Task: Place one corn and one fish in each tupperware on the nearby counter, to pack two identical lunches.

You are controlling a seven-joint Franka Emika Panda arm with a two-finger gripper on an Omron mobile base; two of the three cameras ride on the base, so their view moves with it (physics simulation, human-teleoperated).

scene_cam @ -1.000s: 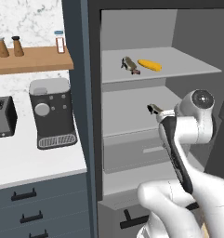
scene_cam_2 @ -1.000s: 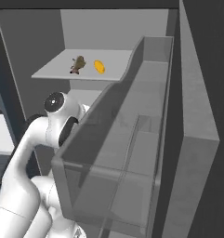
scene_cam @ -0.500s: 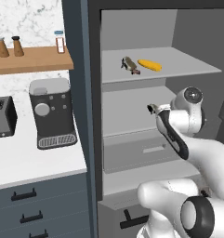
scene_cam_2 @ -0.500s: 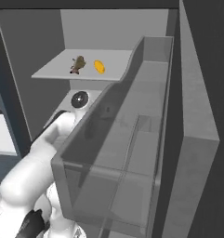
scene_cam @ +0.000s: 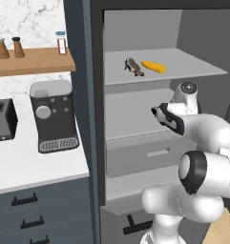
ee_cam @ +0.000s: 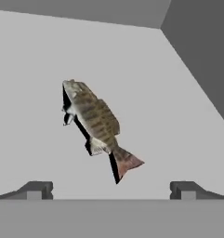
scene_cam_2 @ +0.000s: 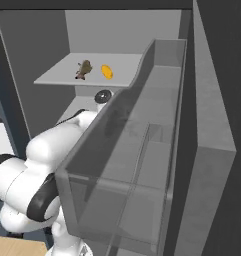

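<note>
A brown-grey fish (scene_cam: 132, 66) and a yellow corn (scene_cam: 153, 67) lie side by side on the upper shelf (scene_cam: 197, 66) of the open cabinet; the same fish (scene_cam_2: 83, 69) and corn (scene_cam_2: 107, 71) appear in the right base view. My gripper (scene_cam: 157, 112) hovers below that shelf, pointing into the cabinet. In the hand view a fish (ee_cam: 95, 123) lies on a grey shelf floor just ahead of my gripper (ee_cam: 111, 189). Its fingertips (ee_cam: 35, 189) stand wide apart with nothing between them, so it is open. The white marbled counter (scene_cam: 35, 167) is at the left. The tupperware is out of view.
A coffee machine (scene_cam: 53, 116) and a toaster (scene_cam: 2, 121) stand on the counter, under a wooden shelf (scene_cam: 30, 61) with bottles. The cabinet's dark frame (scene_cam: 90, 105) separates counter from shelves. A grey drawer (scene_cam: 150, 155) sits under the hand. The open door's clear bin (scene_cam_2: 137, 160) is close on the right.
The arm's elbow has come up and toward the camera, while the hand stays at about the same spot before the shelves. The fingers remain open.
</note>
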